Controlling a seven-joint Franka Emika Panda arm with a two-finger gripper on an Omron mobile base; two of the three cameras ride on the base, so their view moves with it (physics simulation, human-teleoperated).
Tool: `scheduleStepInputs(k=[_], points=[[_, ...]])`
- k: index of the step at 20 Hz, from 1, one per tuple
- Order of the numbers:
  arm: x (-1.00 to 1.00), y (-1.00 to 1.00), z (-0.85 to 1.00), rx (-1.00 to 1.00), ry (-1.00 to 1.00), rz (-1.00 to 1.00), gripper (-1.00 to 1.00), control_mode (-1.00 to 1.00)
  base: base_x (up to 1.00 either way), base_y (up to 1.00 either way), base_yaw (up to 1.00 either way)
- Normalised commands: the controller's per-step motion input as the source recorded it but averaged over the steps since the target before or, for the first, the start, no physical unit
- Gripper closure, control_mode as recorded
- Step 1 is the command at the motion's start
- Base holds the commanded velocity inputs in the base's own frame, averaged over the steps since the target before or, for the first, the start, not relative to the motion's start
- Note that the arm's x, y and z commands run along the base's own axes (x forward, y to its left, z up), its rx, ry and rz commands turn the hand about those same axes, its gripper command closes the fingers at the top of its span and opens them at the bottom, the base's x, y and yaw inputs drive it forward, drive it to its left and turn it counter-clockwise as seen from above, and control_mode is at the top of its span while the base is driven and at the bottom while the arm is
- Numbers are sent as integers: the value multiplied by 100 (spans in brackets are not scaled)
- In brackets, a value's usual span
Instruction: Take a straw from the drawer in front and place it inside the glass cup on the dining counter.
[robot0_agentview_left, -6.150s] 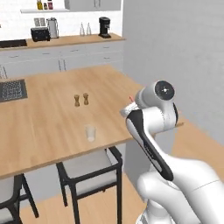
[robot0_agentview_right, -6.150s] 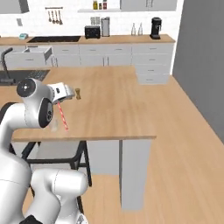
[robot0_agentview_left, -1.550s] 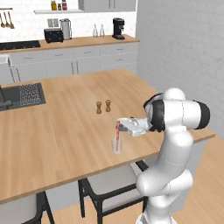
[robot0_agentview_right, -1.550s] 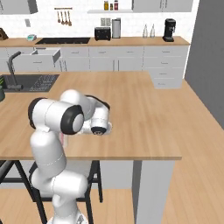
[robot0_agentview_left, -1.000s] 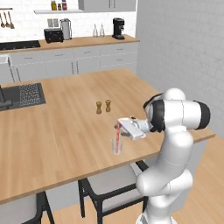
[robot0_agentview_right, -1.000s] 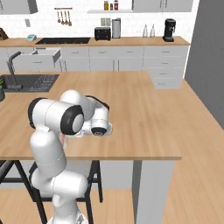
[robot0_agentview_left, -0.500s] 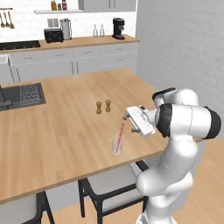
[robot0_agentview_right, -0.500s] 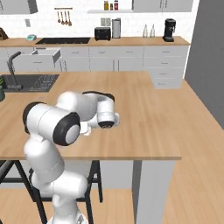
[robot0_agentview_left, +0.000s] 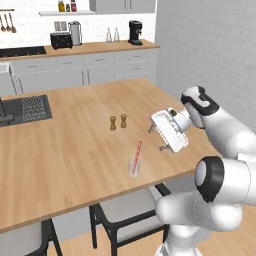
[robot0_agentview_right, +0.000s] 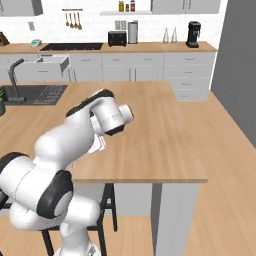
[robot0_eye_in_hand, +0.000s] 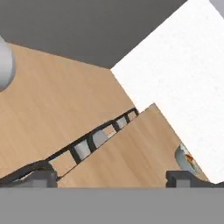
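The straw (robot0_agentview_left: 136, 156) leans in the glass cup (robot0_agentview_left: 134, 166), top tipped right; the tool (robot0_agentview_left: 155, 138) is spread, empty

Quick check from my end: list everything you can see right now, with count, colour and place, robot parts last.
Thin red-pink straw: one, leaning inside the glass cup.
Small clear glass cup: one, near the front edge of the dining counter.
Light-wood dining counter: one, with a dark inset sink at its left.
Small brown shakers: two, mid counter, behind the cup.
Open light grey drawer: one, in the back cabinets.
Black coffee machine: one, back worktop.
Dark stools: under the counter's front edge.
White gripper: one, open, to the right of the cup, holding nothing.
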Motion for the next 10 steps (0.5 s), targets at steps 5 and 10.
scheduleStepInputs(k=[5, 10], points=[[-97, 53, 3, -37, -86, 11, -100, -100, 0, 0, 0], [-57, 85, 0, -38, -59, 12, -100, -100, 0, 0, 0]])
